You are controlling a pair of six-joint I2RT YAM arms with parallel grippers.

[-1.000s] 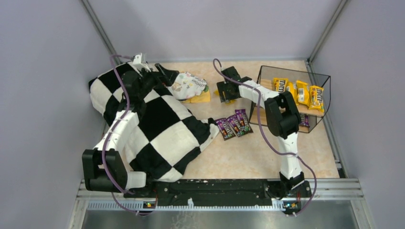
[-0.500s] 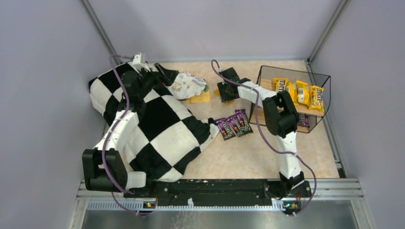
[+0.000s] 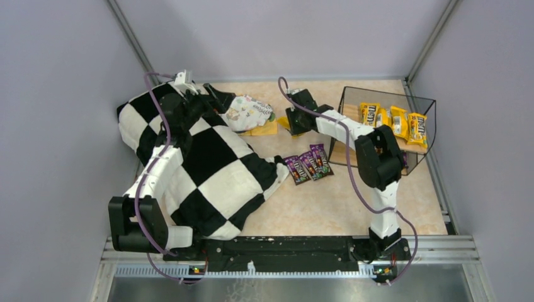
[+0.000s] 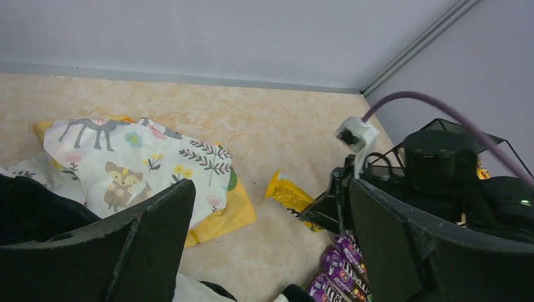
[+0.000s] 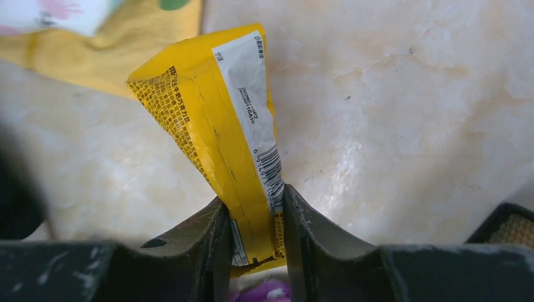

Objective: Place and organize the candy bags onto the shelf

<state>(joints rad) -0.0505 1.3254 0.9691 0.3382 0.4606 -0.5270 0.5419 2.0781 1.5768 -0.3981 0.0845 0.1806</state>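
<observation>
My right gripper (image 3: 295,121) is shut on a yellow candy bag (image 5: 234,132) and holds it just above the table, left of the shelf (image 3: 385,129); the bag also shows in the left wrist view (image 4: 289,194). Several yellow candy bags (image 3: 395,121) lie on the shelf's top board; one dark bag (image 3: 400,160) sits on the lower board. Three dark purple candy bags (image 3: 308,163) lie on the table left of the shelf. My left gripper (image 4: 267,245) is open and empty, hovering near the patterned cloth bundle (image 3: 250,112).
A large black-and-white checkered cloth (image 3: 201,163) covers the left side, under the left arm. A flat yellow-orange piece (image 3: 264,129) lies under the bundle. Grey walls enclose the table on three sides.
My right arm has shifted: its elbow moved right and toward the shelf, and the gripper with the yellow bag rose slightly. The left arm has not moved.
</observation>
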